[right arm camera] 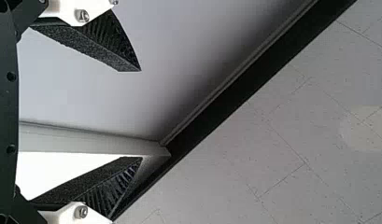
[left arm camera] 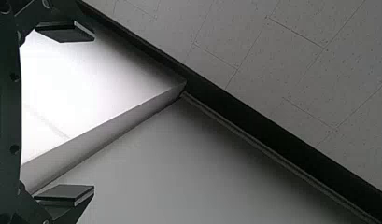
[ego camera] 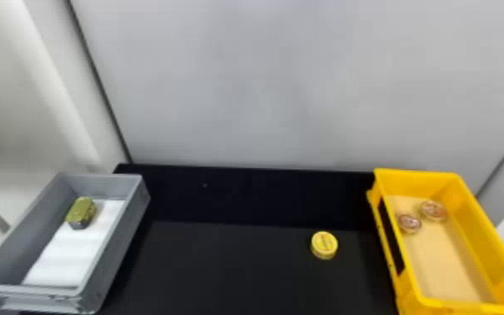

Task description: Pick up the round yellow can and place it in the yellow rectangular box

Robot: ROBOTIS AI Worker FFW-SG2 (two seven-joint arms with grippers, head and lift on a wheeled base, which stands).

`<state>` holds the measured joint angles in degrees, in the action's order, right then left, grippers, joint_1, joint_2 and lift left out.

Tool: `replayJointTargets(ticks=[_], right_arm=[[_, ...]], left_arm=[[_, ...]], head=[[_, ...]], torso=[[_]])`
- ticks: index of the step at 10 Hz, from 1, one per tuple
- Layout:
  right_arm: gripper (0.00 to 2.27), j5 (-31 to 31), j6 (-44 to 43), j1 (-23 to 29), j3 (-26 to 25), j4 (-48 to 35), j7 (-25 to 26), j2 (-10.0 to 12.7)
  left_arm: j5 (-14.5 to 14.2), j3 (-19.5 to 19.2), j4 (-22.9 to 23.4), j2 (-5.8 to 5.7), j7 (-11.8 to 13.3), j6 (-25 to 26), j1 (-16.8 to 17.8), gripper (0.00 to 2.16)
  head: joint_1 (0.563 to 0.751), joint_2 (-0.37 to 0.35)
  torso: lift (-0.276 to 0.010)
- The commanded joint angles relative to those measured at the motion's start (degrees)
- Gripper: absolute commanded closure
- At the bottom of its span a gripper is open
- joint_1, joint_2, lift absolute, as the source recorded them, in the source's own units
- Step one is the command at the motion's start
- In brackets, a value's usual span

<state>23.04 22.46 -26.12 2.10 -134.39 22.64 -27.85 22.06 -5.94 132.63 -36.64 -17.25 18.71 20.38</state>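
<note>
My left gripper (left arm camera: 93, 113) and my right gripper (right arm camera: 140, 114), fingers spread wide on both — the round yellow can (ego camera: 324, 245) on the black table (ego camera: 222, 268), left of the yellow rectangular box (ego camera: 414, 182) — two round tins (ego camera: 433, 210) inside it, pale wall (ego camera: 263, 83) beyond.

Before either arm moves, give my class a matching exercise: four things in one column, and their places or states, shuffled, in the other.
Things
1. Round yellow can
2. Green boxy item
3. Yellow rectangular box
4. Right gripper

Places and states
A. Holds two small round containers
B. Fingers apart, nothing between them
C. On the black surface, outside both boxes
D. Inside the gray box, toward its far end

Right pairs: 1-C, 2-D, 3-A, 4-B
</note>
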Motion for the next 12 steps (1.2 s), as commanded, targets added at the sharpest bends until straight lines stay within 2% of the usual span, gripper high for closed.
replayJointTargets(ticks=[1,3,5,7,8,9,10,12], right_arm=[[0.11,0.0,-0.21,0.11,-0.34,-0.09,-0.49,-0.02],[0.11,-1.14,2.07,0.2,0.01,0.18,-0.49,-0.02],[0.1,-10.55,11.31,0.63,-0.52,0.7,1.7,0.86],[0.1,-22.33,25.64,-0.42,-2.8,0.79,1.44,3.68],[0.1,-23.48,37.51,-2.97,-3.68,0.79,-2.87,5.7],[0.1,-23.48,46.74,-5.17,-5.18,2.55,-11.83,6.93],[0.1,-23.65,52.99,-6.31,-4.91,5.89,-19.57,6.84],[0.11,-25.58,58.53,-6.22,-2.1,14.15,-28.8,6.31]], left_arm=[[0.0,0.31,0.0,-0.12,0.01,0.11,0.27,0.13],[0.0,0.31,0.0,-0.12,0.01,0.11,0.19,0.13],[0.0,0.31,0.0,-0.12,0.01,-0.07,0.1,0.13],[-0.09,0.4,0.0,-0.21,0.01,-0.07,0.19,0.13],[0.0,0.49,0.0,-0.21,0.01,0.02,0.19,0.13],[-0.09,0.93,0.0,-0.21,0.01,0.2,0.36,0.13],[-0.09,1.01,0.0,-0.21,0.01,0.2,0.36,0.13],[-0.09,1.28,0.0,-0.21,0.01,0.29,0.36,0.13]], head=[[0.663,0.054],[0.663,0.054],[0.663,0.054],[0.663,0.054],[0.663,0.054],[0.663,0.054],[0.663,0.054],[0.663,0.054]], torso=[[-0.01],[-0.01],[-0.01],[-0.01],[-0.01],[-0.01],[-0.01],[-0.01]])
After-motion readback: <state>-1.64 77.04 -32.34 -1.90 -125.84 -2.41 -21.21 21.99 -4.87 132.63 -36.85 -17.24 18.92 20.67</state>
